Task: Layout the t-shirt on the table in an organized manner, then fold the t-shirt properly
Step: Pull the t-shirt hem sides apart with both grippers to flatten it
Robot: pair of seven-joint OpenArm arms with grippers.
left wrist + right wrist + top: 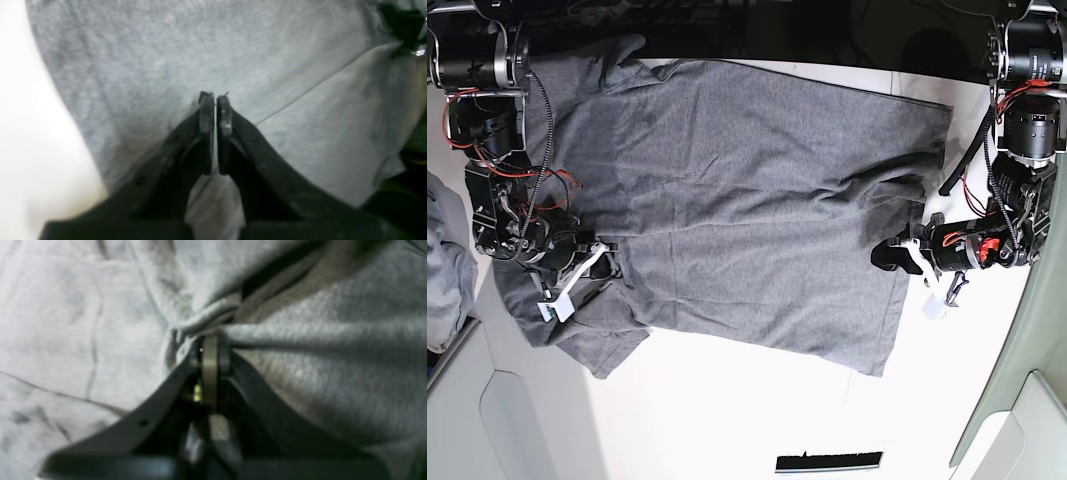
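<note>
The heather-grey t-shirt [757, 180] lies spread across the white table [727, 420], creased, with one sleeve toward the lower left. My right gripper [612, 262] is at that sleeve side. In the right wrist view it [210, 343] is shut on a bunched pucker of the t-shirt [317, 356]. My left gripper [889, 255] is at the opposite edge of the shirt. In the left wrist view its jaws [216, 100] are pressed together on the t-shirt [150, 66] where a hem line runs in, with a tail of cloth showing behind the pads.
A paler grey cloth bundle [442, 260] lies at the left border of the base view. A black strip [827, 462] lies near the table's lower edge. Bare white table [26, 133] shows left of the shirt in the left wrist view. Both arm bases stand at the upper corners.
</note>
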